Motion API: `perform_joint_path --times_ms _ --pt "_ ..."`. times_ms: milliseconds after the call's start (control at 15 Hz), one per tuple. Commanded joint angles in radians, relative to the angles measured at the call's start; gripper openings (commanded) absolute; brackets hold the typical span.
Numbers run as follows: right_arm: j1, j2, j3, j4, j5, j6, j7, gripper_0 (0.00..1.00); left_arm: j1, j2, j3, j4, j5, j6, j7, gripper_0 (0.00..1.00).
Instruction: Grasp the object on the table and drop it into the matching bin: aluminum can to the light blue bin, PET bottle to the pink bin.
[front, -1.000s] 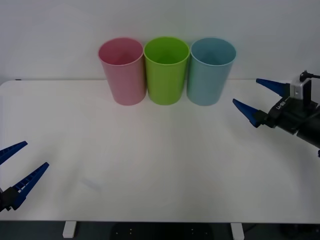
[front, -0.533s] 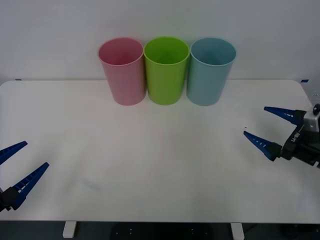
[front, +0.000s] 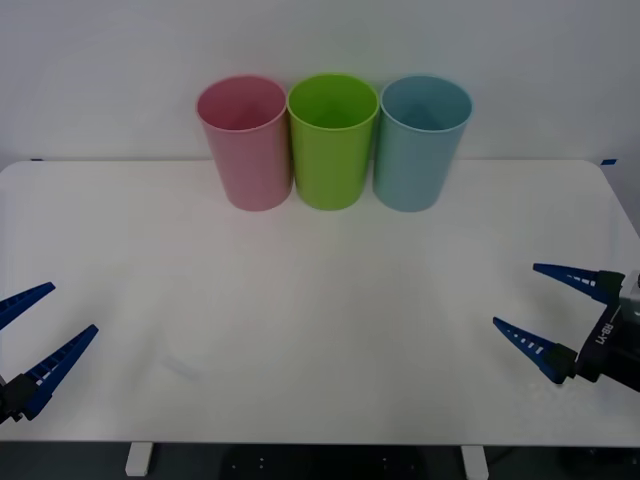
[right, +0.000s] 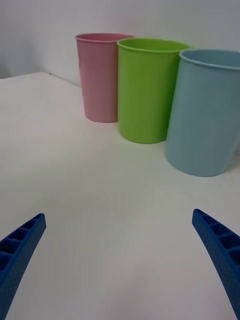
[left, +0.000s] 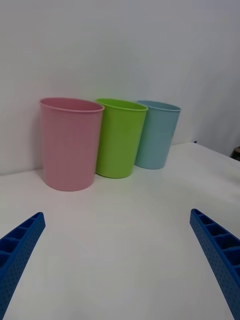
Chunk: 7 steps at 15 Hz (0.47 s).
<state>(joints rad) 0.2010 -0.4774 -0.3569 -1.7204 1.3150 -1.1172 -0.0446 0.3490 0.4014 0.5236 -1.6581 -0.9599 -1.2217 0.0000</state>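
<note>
Front view: right gripper (front: 558, 312) sits low at about 4 o'clock over the table (front: 300, 300), fingers spread wide, nothing between them. Left gripper (front: 35, 332) parked at about 8 o'clock, also spread and empty. Three bins in a row at 12 o'clock along the far edge: pink bin (front: 246, 140), a lime green bin (front: 333, 138) touching it, light blue bin (front: 422, 140) just beside that. No can on the tabletop; can't tell where it is, possibly down inside a bin, whose interiors aren't readable from here. Right wrist view: blue ribbed fingers (right: 22, 250) wide apart at the corners, bare white surface ahead, light blue bin nearest at about 1 o'clock, green and pink further round toward 11. Left wrist view: same spread fingers (left: 20, 247), pink bin closest at about 10 o'clock, blue one farthest. Judgement: drop looks done or nothing is staged, so the step is retreat and park. Do it well by keeping the right arm low and clear of the blue bin's rim, with no sideways swing into the row, pincer left spread. Writing: small white lettering on the right gripper body in the front view, reading "RB-Y1". Bins are unmarked.
</note>
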Motion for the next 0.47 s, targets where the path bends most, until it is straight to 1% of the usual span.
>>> perform_joint_path --times_ms 67,467 --pt "0.020 -0.001 0.010 -0.001 0.000 -0.012 0.000 1.00 0.000 0.000 0.000 0.000 0.000 0.000 0.000 1.00" --pt "0.040 0.000 0.016 -0.001 0.000 -0.012 -0.006 1.00 0.000 0.000 0.000 0.000 0.000 0.000 0.000 1.00"
